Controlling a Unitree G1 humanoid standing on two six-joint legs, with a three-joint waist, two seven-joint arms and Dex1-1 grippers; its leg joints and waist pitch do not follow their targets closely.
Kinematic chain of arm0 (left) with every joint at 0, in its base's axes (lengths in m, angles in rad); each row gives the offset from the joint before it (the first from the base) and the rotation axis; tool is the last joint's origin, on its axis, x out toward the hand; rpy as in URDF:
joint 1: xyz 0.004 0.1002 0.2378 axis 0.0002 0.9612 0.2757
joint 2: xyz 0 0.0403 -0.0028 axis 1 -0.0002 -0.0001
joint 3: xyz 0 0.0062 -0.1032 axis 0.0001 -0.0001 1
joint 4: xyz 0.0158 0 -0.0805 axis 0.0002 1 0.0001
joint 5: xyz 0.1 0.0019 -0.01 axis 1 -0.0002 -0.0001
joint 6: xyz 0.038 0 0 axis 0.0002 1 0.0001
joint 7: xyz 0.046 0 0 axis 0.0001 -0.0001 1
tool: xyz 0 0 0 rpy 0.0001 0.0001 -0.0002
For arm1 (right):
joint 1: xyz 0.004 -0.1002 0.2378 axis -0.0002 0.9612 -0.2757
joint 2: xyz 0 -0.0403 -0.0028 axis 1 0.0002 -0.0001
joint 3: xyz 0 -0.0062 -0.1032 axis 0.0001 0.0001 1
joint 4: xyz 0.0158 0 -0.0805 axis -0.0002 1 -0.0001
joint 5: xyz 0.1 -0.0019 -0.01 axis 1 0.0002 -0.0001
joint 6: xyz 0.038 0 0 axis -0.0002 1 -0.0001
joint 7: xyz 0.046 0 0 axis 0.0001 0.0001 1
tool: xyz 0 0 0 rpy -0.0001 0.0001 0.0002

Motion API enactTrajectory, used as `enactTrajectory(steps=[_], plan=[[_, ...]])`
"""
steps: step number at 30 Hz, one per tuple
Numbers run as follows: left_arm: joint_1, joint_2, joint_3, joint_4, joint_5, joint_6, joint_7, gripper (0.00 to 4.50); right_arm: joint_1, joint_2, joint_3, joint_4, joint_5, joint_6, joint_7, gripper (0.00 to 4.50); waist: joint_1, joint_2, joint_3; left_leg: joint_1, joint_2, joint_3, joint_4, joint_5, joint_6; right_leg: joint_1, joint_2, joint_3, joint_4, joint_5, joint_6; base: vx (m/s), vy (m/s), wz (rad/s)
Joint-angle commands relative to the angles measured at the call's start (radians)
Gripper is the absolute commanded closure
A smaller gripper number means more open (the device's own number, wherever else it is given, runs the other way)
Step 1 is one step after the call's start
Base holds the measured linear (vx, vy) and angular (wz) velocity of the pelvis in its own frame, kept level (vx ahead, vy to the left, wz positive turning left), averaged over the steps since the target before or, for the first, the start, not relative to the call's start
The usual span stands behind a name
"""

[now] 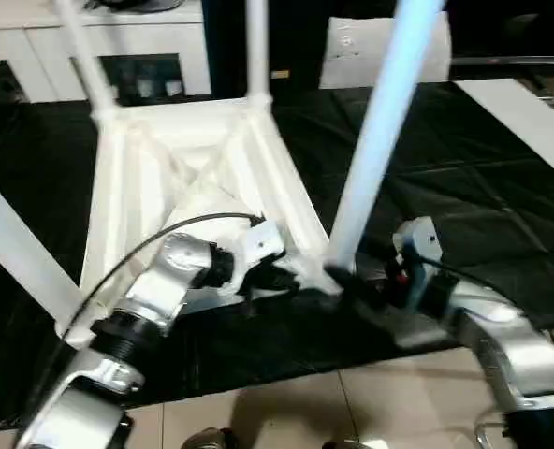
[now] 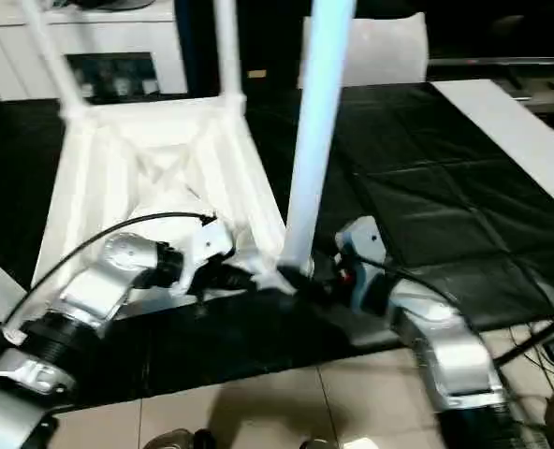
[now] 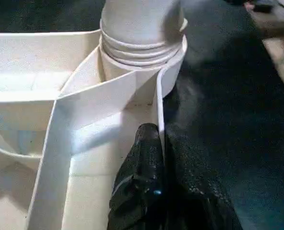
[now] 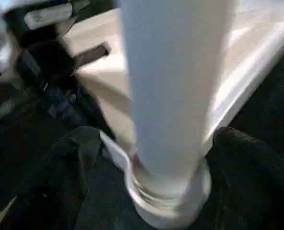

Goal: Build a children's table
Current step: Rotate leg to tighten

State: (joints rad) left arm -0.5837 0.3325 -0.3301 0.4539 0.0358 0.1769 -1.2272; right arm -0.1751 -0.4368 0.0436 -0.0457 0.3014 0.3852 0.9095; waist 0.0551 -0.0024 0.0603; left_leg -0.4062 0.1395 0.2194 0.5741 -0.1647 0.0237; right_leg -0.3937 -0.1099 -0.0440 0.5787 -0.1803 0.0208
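White table rim is pinched by left claw; right claw apparently straddles leg, apart.

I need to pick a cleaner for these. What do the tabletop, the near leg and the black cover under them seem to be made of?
Tabletop: apparently moulded white plastic, smooth with a slight sheen, judging by its thin ribs and rounded corner socket.
Near leg: the same white plastic, with moulded rings at its base.
Black cover: looks like thin plastic sheeting, slightly shiny, with fold creases.
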Motion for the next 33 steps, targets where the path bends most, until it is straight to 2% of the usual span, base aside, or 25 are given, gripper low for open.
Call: enactTrajectory(steps=[1,3,5,7,11,13,14,16,17,19,22,23,25,28,33], plan=[[-0.019,0.007,-0.041,-0.008,-0.019,-0.056,-0.097,4.5,0.002,-0.038,0.016,-0.005,0.014,-0.024,0.089,0.17,-0.003,-0.014,-0.068,0.044,0.095,-0.041,-0.065,-0.184,0.07,0.026,-0.054,0.036,-0.043,-0.052,-0.269,0.0,0.0,0.0],[-0.03,0.025,-0.058,0.005,-0.018,-0.082,-0.148,4.5,-0.001,-0.073,0.028,0.012,0.02,-0.04,0.158,0.17,0.003,-0.013,-0.068,0.045,0.096,-0.04,-0.063,-0.184,0.076,0.026,-0.057,0.036,-0.042,-0.062,-0.274,0.0,0.0,0.0],[-0.039,0.041,-0.081,0.015,-0.014,-0.113,-0.202,4.5,-0.013,-0.098,0.038,0.037,0.02,-0.057,0.21,0.17,0.006,-0.013,-0.066,0.045,0.096,-0.039,-0.063,-0.207,0.069,0.024,-0.057,0.036,-0.045,-0.099,-0.273,0.0,0.0,0.0],[-0.042,0.049,-0.093,0.013,-0.016,-0.123,-0.234,4.5,-0.027,-0.11,0.045,0.055,0.024,-0.06,0.238,0.17,0.005,-0.015,-0.063,0.046,0.099,-0.04,-0.068,-0.253,0.043,0.023,-0.058,0.036,-0.049,-0.164,-0.268,0.0,0.0,0.0],[-0.052,0.056,-0.11,0.021,-0.012,-0.148,-0.264,4.5,-0.044,-0.12,0.05,0.067,0.044,-0.053,0.269,0.49,0.01,-0.015,-0.061,0.053,0.102,-0.042,-0.073,-0.328,-0.007,0.015,-0.06,0.039,-0.056,-0.258,-0.246,0.0,0.0,0.0],[-0.064,0.061,-0.124,0.034,-0.002,-0.172,-0.29,4.5,-0.057,-0.124,0.059,0.068,0.064,-0.036,0.304,0.57,0.012,-0.015,-0.061,0.054,0.102,-0.043,-0.074,-0.348,-0.019,0.015,-0.06,0.039,-0.057,-0.279,-0.237,0.0,0.0,0.0],[-0.067,0.062,-0.126,0.039,0.001,-0.178,-0.294,4.5,-0.058,-0.124,0.062,0.065,0.069,-0.029,0.311,0.81,0.014,-0.015,-0.061,0.055,0.103,-0.043,-0.075,-0.353,-0.028,0.013,-0.06,0.039,-0.057,-0.28,-0.235,0.0,0.0,0.0],[-0.075,0.059,-0.127,0.059,0.005,-0.194,-0.299,4.5,-0.06,-0.125,0.071,0.066,0.073,-0.029,0.327,0.92,0.017,-0.016,-0.062,0.055,0.102,-0.043,-0.076,-0.359,-0.037,0.013,-0.063,0.04,-0.057,-0.29,-0.23,0.0,0.0,0.0],[-0.079,0.058,-0.126,0.068,0.007,-0.201,-0.3,4.5,-0.06,-0.123,0.075,0.067,0.075,-0.028,0.335,0.92,0.019,-0.017,-0.062,0.057,0.102,-0.043,-0.075,-0.363,-0.039,0.011,-0.063,0.04,-0.058,-0.291,-0.23,0.0,0.0,0.0],[-0.085,0.057,-0.126,0.08,0.011,-0.209,-0.3,4.5,-0.057,-0.121,0.081,0.066,0.079,-0.022,0.347,1.24,0.025,-0.017,-0.063,0.057,0.103,-0.043,-0.075,-0.36,-0.043,0.012,-0.064,0.041,-0.057,-0.284,-0.229,0.0,0.0,0.0],[-0.094,0.057,-0.128,0.093,0.014,-0.219,-0.3,4.5,-0.045,-0.124,0.092,0.055,0.085,-0.01,0.361,1.29,0.027,-0.018,-0.064,0.056,0.102,-0.042,-0.075,-0.343,-0.04,0.014,-0.063,0.04,-0.053,-0.253,-0.237,0.0,0.0,0.0],[-0.096,0.058,-0.129,0.097,0.014,-0.221,-0.3,4.5,-0.044,-0.126,0.093,0.055,0.087,-0.01,0.362,1.42,0.027,-0.016,-0.065,0.054,0.102,-0.043,-0.075,-0.339,-0.039,0.016,-0.063,0.039,-0.052,-0.245,-0.239,0.0,0.0,0.0],[-0.098,0.058,-0.131,0.103,0.013,-0.226,-0.3,4.5,-0.044,-0.128,0.095,0.057,0.089,-0.011,0.364,1.64,0.027,-0.019,-0.066,0.055,0.101,-0.041,-0.073,-0.335,-0.035,0.016,-0.063,0.039,-0.052,-0.24,-0.243,0.0,0.0,0.0],[-0.1,0.058,-0.132,0.111,0.013,-0.234,-0.3,4.5,-0.043,-0.129,0.099,0.059,0.091,-0.01,0.365,1.75,0.029,-0.019,-0.065,0.053,0.102,-0.042,-0.072,-0.332,-0.032,0.016,-0.066,0.04,-0.053,-0.252,-0.244,0.0,0.0,0.0],[-0.103,0.053,-0.134,0.127,0.014,-0.245,-0.296,4.5,-0.048,-0.113,0.112,0.068,0.082,-0.013,0.355,2.24,0.03,-0.017,-0.064,0.054,0.102,-0.043,-0.073,-0.341,-0.038,0.015,-0.064,0.039,-0.053,-0.27,-0.238,0.0,0.0,0.0]])
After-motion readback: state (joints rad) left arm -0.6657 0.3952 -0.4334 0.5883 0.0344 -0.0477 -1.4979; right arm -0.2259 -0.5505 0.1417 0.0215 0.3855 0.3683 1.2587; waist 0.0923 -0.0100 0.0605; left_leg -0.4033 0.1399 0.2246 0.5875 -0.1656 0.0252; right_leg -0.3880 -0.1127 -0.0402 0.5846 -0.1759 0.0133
